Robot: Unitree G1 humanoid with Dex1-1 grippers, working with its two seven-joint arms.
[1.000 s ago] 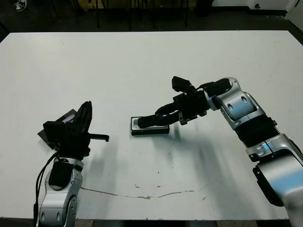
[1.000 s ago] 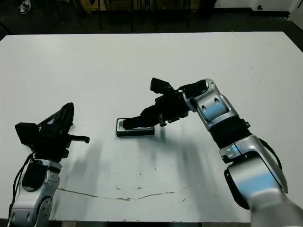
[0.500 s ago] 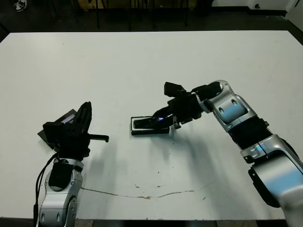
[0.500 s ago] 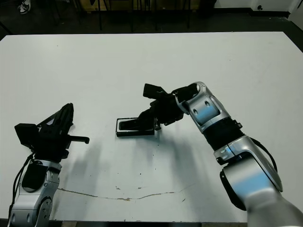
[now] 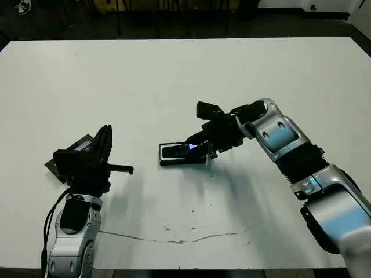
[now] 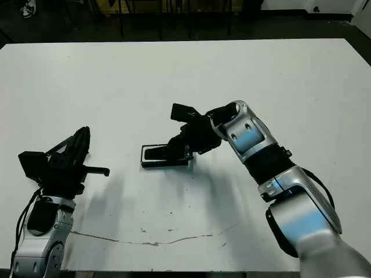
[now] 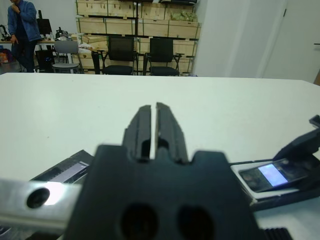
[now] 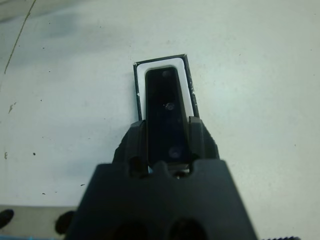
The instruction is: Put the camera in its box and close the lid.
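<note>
Insertion step: right gripper (image 8: 165, 150) grips the camera (image 8: 164, 112) over the box (image 8: 162, 66) at table centre, apparently not yet seated; next, lower and release, then fetch the lid (image 5: 71, 149) behind the clenched, empty left gripper (image 7: 150, 131).

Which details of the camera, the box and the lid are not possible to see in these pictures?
- Camera: its near end is hidden between the right gripper fingers in the right wrist view; whether it sits fully in the box is unclear.
- Lid: mostly hidden behind the left gripper in the left eye view; blurred in the left wrist view.
</note>
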